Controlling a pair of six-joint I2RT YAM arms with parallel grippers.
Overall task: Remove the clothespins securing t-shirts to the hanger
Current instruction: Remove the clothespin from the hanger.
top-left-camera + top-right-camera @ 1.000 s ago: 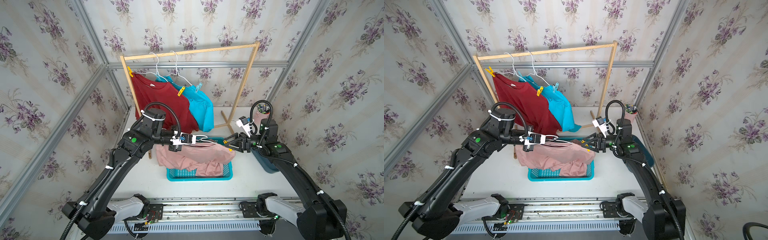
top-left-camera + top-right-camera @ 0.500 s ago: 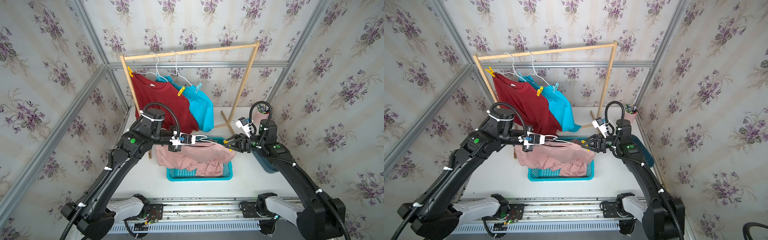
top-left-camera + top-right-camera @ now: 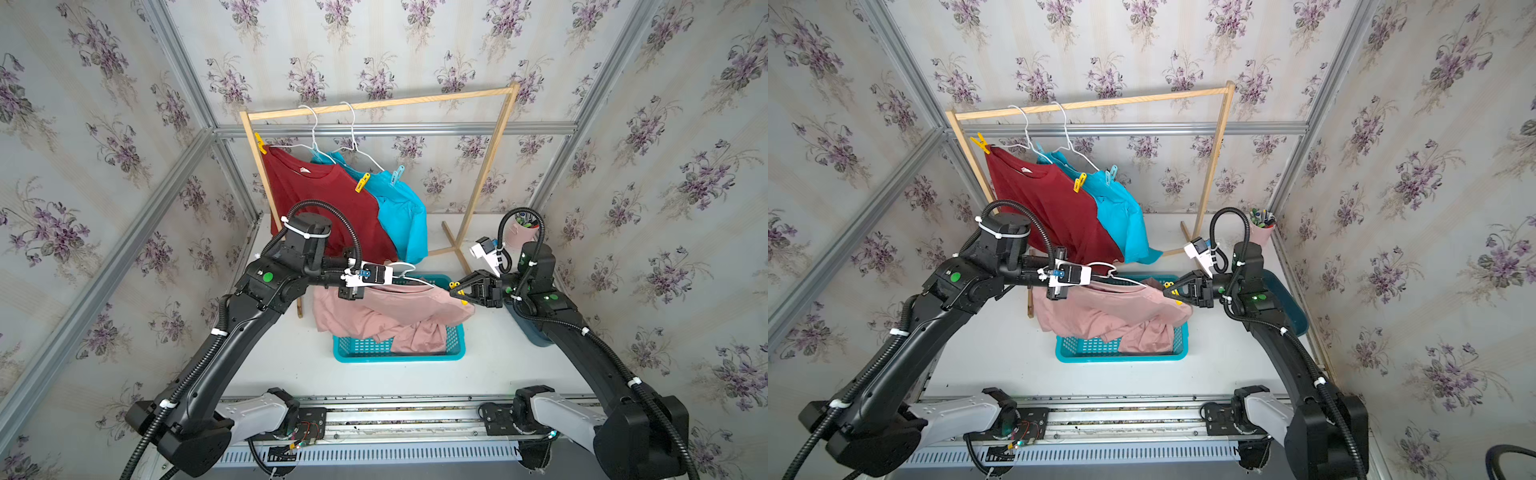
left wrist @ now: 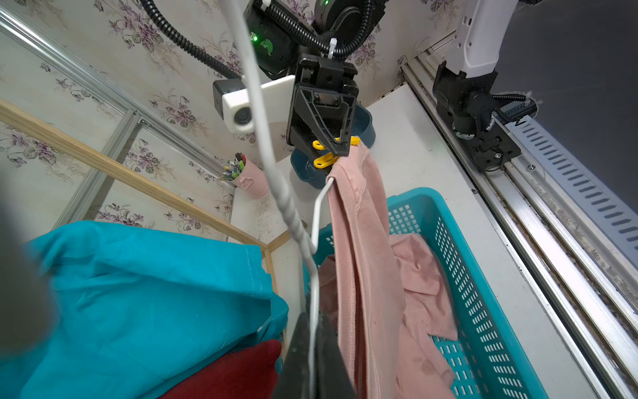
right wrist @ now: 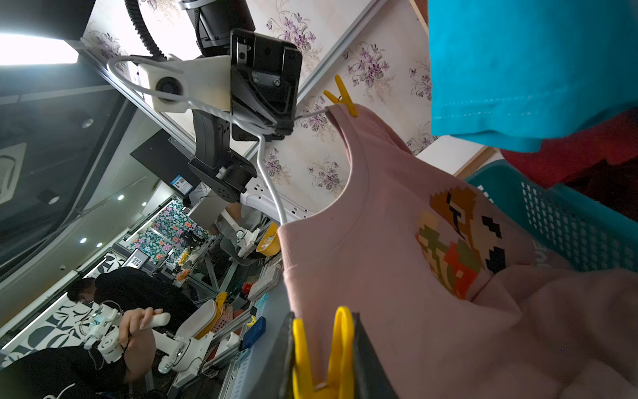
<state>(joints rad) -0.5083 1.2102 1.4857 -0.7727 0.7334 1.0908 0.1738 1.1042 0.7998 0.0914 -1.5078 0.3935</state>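
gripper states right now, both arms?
Left gripper: closed, holding the white wire hanger.
Right gripper: closed on the yellow plastic clothespin pinning the dusty pink t-shirt.

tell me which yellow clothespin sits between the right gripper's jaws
The yellow clothespin on the pink shirt's shoulder nearest the right gripper; the others clip its far shoulder and the red shirt.

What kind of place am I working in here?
Most likely a robot lab booth staged as a laundry corner: floral wallpaper panels in an aluminium frame, a wooden clothes rack and a teal basket. The right wrist view shows a person at other benches beyond.
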